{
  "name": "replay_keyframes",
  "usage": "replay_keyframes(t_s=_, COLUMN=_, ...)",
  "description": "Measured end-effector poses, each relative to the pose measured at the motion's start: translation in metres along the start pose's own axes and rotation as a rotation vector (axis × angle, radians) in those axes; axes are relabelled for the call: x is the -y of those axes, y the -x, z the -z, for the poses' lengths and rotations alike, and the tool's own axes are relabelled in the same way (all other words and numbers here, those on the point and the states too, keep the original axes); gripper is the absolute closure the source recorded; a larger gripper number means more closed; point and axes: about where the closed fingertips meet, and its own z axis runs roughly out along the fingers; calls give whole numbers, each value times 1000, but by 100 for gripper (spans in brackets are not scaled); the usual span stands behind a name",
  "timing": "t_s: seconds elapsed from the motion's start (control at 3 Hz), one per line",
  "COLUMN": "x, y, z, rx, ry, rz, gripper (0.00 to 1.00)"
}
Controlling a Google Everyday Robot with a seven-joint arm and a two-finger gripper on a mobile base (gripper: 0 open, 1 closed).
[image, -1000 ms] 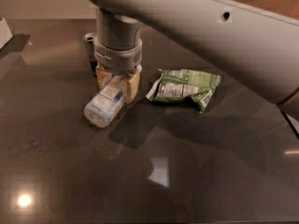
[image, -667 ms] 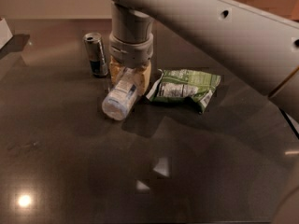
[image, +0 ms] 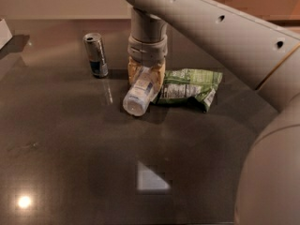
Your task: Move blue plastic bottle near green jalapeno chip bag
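The gripper (image: 146,75) is gripping the blue plastic bottle (image: 138,95) between closed fingers. It is holding it tilted beside the green jalapeno chip bag (image: 190,86), probably for release.

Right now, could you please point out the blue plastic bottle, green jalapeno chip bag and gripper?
blue plastic bottle (image: 138,94): camera view, label.
green jalapeno chip bag (image: 190,84): camera view, middle panel.
gripper (image: 146,78): camera view, between fingertips, over bottle.

- Likely an office break area: a dark glossy worktop (image: 61,163) carried a can (image: 95,55).
- Right of the can, the end effector (image: 146,81) gripped the blue plastic bottle (image: 139,93).
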Motion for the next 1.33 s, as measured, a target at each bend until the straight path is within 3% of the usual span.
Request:
replay_keyframes(t_s=1.0, x=-11, y=-17, z=-7, rx=13, ry=38, rz=7, gripper=13)
replay_keyframes(t_s=1.33, x=-10, y=-23, z=5, rx=4, ry=35, rz=4, gripper=0)
